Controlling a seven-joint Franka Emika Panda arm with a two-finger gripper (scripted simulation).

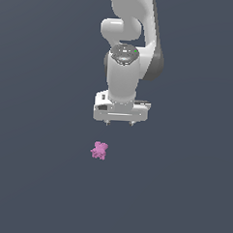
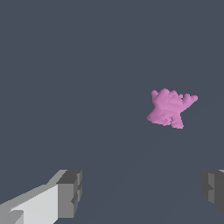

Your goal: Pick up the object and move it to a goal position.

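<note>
Pink toy (image 1: 99,150) lies loose on the dark floor (image 1: 37,182), just off from under the empty, wide-spread gripper (image 1: 120,122); likely light, rigid and knobby, so pinch its thick middle, not the small limbs.

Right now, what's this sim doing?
A white Panda arm's gripper hangs open above a dark floor, holding nothing. The small pink lumpy toy figure lies on the floor, apart from the fingers and not between them. No grasp has been made yet.
</note>
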